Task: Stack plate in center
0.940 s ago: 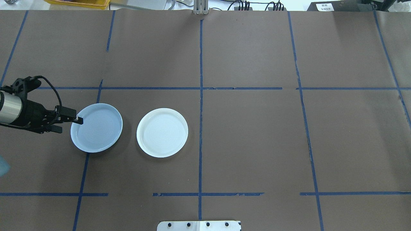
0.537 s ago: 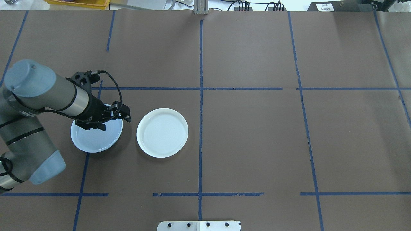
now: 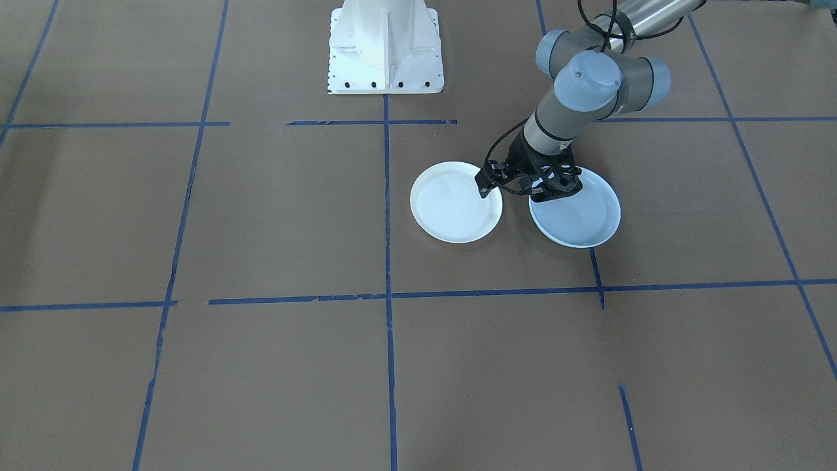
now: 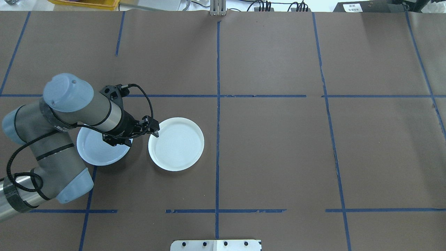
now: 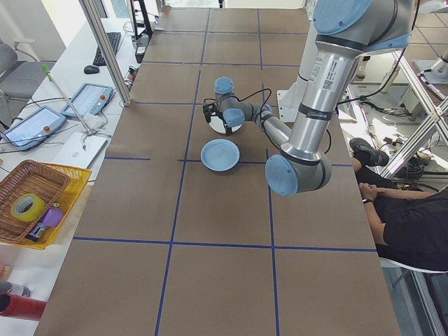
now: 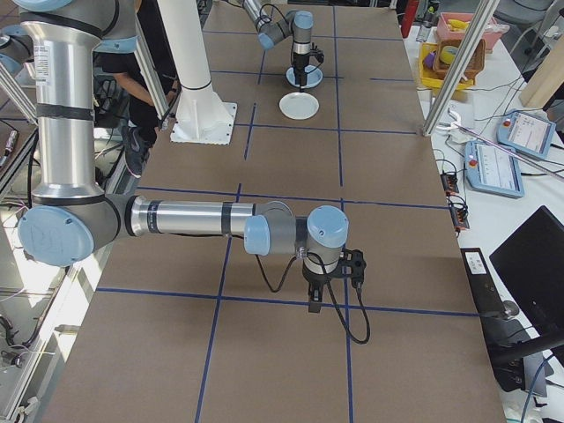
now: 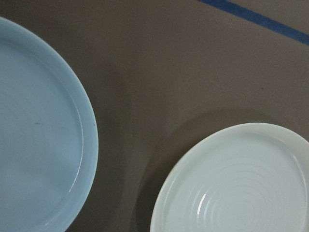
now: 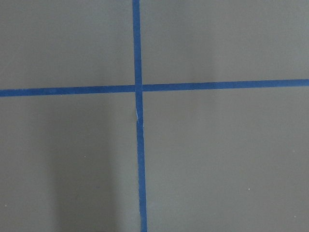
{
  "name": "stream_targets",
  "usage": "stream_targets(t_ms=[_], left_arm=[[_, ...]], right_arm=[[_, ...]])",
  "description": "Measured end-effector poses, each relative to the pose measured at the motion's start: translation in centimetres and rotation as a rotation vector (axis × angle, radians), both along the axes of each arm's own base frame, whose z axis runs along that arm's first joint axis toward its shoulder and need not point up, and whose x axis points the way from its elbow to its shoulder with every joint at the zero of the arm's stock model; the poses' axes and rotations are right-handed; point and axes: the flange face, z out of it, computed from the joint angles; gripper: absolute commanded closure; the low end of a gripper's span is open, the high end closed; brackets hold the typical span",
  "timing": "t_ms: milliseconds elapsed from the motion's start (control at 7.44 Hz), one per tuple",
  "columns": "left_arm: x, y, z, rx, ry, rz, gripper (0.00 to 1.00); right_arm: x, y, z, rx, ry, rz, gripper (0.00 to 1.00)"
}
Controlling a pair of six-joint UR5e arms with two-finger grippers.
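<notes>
Contact with the pale blue-grey plate (image 4: 99, 153) is best avoided for now. It lies flat toward the table's (image 4: 278, 157) left end, midway between the near and far edges, partly under the left arm. The left gripper (image 4: 153, 131) hangs over the strip of bare brown paper between this plate and the white plate (image 4: 176, 144) just beside it. Its fingers are spread apart.

The step looks like a reach for the white plate's near rim. Come down square and take the raised lip between the fingers, not the flat inside. Lift level, because both plates look glazed, hard and slippery.

The blue-grey one is shallow, smooth inside and thin-rimmed. The white one shows faint concentric rings. Blue tape lines (image 4: 217, 69) cross the matte paper. The right gripper (image 6: 330, 286) hovers far off, its state unclear.
</notes>
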Motion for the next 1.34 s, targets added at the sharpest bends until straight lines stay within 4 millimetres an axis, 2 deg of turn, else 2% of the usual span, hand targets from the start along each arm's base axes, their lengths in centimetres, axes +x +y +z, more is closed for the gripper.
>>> stream_targets(t_ms=[134,269,537,672,940,1209,1343], left_arm=[[0.8,0.0,0.5,0.000,-0.013,-0.001,0.02],[1.3,0.2,0.8,0.001,-0.020,0.003,0.15],[1.7,0.4,0.8,0.004,-0.022,0.009,0.54],[1.8,0.5,0.8,0.005,-0.023,0.013,0.63],[2.1,0.9,0.9,0.008,-0.023,0.021,0.67],[2.3,1.1,0.9,0.009,-0.023,0.025,0.95],[2.3,1.1,0.8,0.010,-0.022,0.026,1.00]], right_arm=[[0.0,0.0,0.0,0.000,0.000,0.000,0.00],[0.0,0.0,0.0,0.000,0.001,0.000,0.00],[0.0,0.0,0.0,0.000,0.000,0.000,0.00],[0.0,0.0,0.0,0.000,0.000,0.000,0.00],[0.0,0.0,0.0,0.000,0.000,0.000,0.00],[0.0,0.0,0.0,0.000,0.000,0.000,0.00],[0.0,0.0,0.0,0.000,0.000,0.000,0.00]])
